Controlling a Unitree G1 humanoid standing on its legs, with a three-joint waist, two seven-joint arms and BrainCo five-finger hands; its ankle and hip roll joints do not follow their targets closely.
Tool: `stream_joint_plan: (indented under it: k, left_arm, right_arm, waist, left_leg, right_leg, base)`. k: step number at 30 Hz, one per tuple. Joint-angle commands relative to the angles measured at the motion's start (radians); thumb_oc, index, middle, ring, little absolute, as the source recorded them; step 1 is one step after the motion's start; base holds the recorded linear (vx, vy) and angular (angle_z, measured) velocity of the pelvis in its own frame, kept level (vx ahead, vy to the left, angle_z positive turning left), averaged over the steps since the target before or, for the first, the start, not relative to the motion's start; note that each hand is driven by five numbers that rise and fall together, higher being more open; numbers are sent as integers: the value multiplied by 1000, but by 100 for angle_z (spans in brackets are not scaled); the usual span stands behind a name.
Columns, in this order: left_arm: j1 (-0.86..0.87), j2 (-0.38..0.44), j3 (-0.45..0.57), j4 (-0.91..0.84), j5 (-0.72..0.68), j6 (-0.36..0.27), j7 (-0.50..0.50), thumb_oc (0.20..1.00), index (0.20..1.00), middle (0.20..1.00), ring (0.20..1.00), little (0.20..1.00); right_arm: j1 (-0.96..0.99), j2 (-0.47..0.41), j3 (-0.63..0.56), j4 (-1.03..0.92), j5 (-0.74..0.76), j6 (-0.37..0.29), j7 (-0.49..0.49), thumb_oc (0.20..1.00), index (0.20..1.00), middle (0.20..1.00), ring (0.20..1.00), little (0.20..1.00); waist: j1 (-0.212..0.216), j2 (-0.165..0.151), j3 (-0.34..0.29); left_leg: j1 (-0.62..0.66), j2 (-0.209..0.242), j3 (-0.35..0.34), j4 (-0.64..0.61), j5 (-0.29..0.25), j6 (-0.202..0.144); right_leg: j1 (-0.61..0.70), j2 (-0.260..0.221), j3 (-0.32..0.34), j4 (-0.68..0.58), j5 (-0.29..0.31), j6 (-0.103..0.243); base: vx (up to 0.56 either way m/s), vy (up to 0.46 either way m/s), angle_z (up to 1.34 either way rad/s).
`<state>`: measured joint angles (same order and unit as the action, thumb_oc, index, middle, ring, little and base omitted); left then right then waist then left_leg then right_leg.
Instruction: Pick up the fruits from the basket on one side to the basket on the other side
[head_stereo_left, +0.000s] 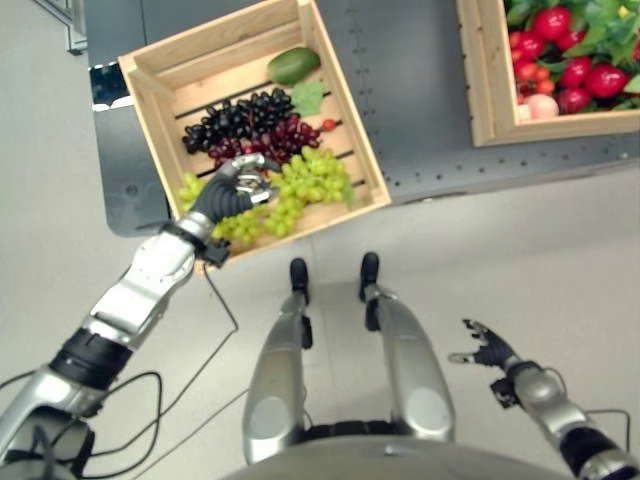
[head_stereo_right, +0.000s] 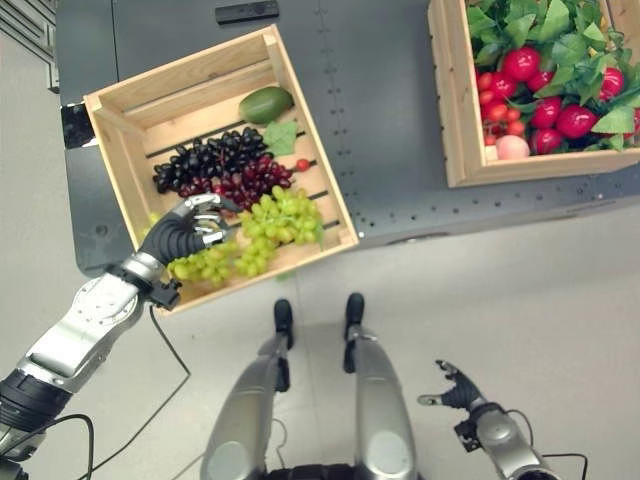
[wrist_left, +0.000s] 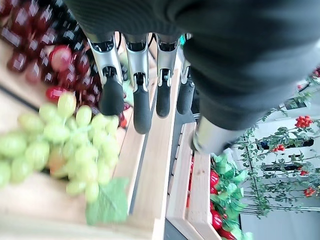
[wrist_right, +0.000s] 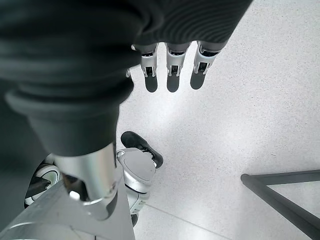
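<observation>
**Ana:** Grapes first, it looks like. The left hand (head_stereo_left: 232, 190) is hovering over the near corner of the left crate (head_stereo_left: 150, 75), right above the green grapes (head_stereo_left: 310, 180). I'd judge this as the reach-and-grasp step for the first fruit, with nothing lifted so far.

**Ben:** Is the hand gripping anything?

**Ana:** Not that I can see. In the left wrist view the fingers (wrist_left: 141, 100) are hanging fairly straight and relaxed, with the green bunch lying just past and below their dark tips. Whether a tip is touching a grape, I cannot tell.

**Ben:** What else is sitting in that crate?

**Ana:** Dark grapes (head_stereo_left: 240, 118) are lying just beyond the green ones, toward the crate's middle, and a green mango-like fruit (head_stereo_left: 293, 65) is resting near its far corner.

**Ben:** And the destination?

**Ana:** The right crate (head_stereo_left: 480, 90), well apart from the left crate on the same dark table (head_stereo_left: 410, 110), is already holding red fruits and leaves.

**Ben:** Next move?

**Ana:** Probably lowering the fingers around the green bunch and curling them under it, since loose grapes could slip through. The right hand (head_stereo_left: 488, 347) is idling low, well away from the left crate, fingers relaxed and empty.
</observation>
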<state>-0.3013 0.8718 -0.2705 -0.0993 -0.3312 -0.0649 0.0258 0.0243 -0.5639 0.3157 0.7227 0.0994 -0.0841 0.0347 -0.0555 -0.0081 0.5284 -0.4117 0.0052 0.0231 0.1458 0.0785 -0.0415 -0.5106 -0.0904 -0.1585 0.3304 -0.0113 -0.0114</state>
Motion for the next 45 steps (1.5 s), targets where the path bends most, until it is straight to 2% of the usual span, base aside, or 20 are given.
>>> stream_joint_plan:
  k: [1, 5, 11, 29, 37, 45]
  left_arm:
    - [-1, -3, 56, -49, 149, -50, 40, 1000, 1000, 1000, 1000, 1000]
    - [-34, -5, 42, -15, 263, -37, 50, 1000, 1000, 1000, 1000, 1000]
    - [-101, -25, -6, 59, 360, -7, 54, 1000, 1000, 1000, 1000, 1000]
    - [-249, -110, -160, 276, 470, 57, 79, 1000, 1000, 1000, 1000, 1000]
    - [-309, -189, -234, 459, 545, 104, 97, 1000, 1000, 1000, 1000, 1000]
    - [-352, -226, -281, 570, 610, 123, 120, 1000, 1000, 1000, 1000, 1000]
  right_arm:
    - [79, -25, -7, -10, 1, -29, -3, 1000, 1000, 1000, 1000, 1000]
    - [78, -27, -5, -20, 7, -32, -7, 1000, 1000, 1000, 1000, 1000]
    - [70, -28, 5, -21, 3, -24, -18, 1000, 1000, 1000, 1000, 1000]
    - [57, -40, 23, -59, 25, -14, -32, 1000, 1000, 1000, 1000, 1000]
    - [54, -52, 35, -94, 39, -15, -44, 1000, 1000, 1000, 1000, 1000]
    - [48, -60, 49, -126, 58, -29, -57, 1000, 1000, 1000, 1000, 1000]
  waist:
    - [-10, -2, -64]
    - [-11, -2, -62]
    - [-16, -4, -53]
    - [-36, -16, -18]
    - [-49, -34, -9]
    - [-57, -51, -8]
  left_leg:
    - [-11, -56, -2, 39, -64, 39]
    - [-16, -55, -2, 38, -62, 41]
    - [-21, -55, 1, 36, -61, 43]
    - [-56, -53, 10, 44, -51, 48]
    - [-89, -49, 15, 71, -54, 49]
    - [-125, -44, 16, 88, -57, 48]
  right_leg:
    - [32, 28, 1, -42, 0, 75]
    - [28, 28, 1, -41, -1, 76]
    - [21, 28, 4, -41, 3, 77]
    - [-20, 31, 9, -28, 10, 76]
    - [-49, 35, 14, -14, 11, 74]
    - [-76, 38, 17, -6, 11, 73]
  base:
    - [0, 0, 0]
    - [0, 0, 0]
    - [0, 0, 0]
    - [0, 0, 0]
    - [0, 0, 0]
    - [1, -3, -1]
